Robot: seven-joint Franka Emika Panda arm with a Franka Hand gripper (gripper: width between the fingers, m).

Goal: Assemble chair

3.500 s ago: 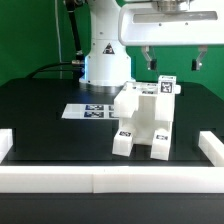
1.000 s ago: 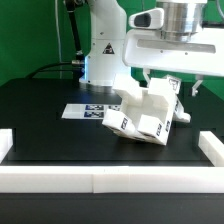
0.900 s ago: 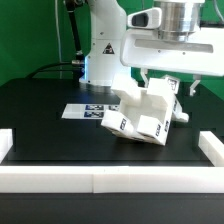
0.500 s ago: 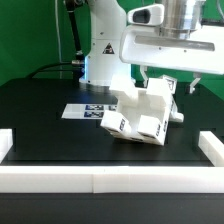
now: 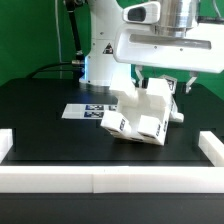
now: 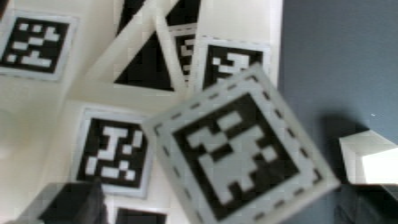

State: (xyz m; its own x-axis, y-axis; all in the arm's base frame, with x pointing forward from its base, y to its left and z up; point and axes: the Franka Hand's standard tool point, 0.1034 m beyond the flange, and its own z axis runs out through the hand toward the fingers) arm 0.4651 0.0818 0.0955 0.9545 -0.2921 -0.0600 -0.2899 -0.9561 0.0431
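The white blocky chair lies tipped over on the black table, its tagged faces turned toward the exterior view's right and front. My gripper hangs just above it, open, one finger on each side of the chair's raised upper end. Whether a finger touches the chair cannot be told. In the wrist view the chair's tags fill the picture at close range. There the gripper shows only as dark fingertips at the lower corners.
The marker board lies flat behind the chair toward the exterior view's left. White border rails run along the front, left and right. The arm's white base stands at the back.
The chair stood upright 3.5 s ago and now lies tipped. Over the last second the gripper has slid a little to the exterior view's left, still open; the chair has barely moved.
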